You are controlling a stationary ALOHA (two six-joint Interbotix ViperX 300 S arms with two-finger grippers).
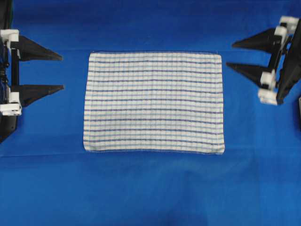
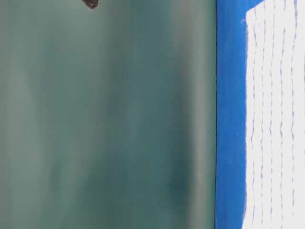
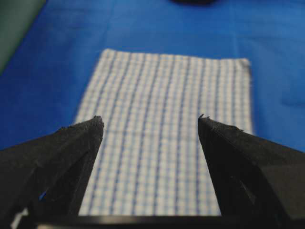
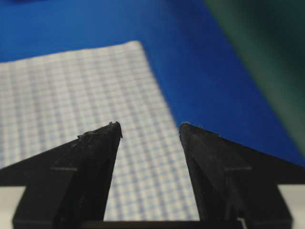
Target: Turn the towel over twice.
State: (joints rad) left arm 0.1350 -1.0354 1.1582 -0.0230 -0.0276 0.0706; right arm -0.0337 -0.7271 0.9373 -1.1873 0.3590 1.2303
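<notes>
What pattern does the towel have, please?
White with blue stripes and faint checks, clearest in the overhead view: towel.

Your left arm (image 1: 7,75) is cut off by the overhead view's edge behind its fingers. Your right arm (image 1: 287,61) is cropped likewise. At table level the towel (image 2: 276,119) runs off the frame, and a dark tip (image 2: 90,4) at the border is too cropped to identify. In both wrist views the towel's weave blurs.

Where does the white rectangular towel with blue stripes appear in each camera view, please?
Overhead: the towel lies flat at centre.
Table-level: it runs along the picture's right edge.
Left wrist: ahead, framed by the open jaws.
Right wrist: left and centre.
Shared landmark: the solid blue cloth beneath it.
</notes>
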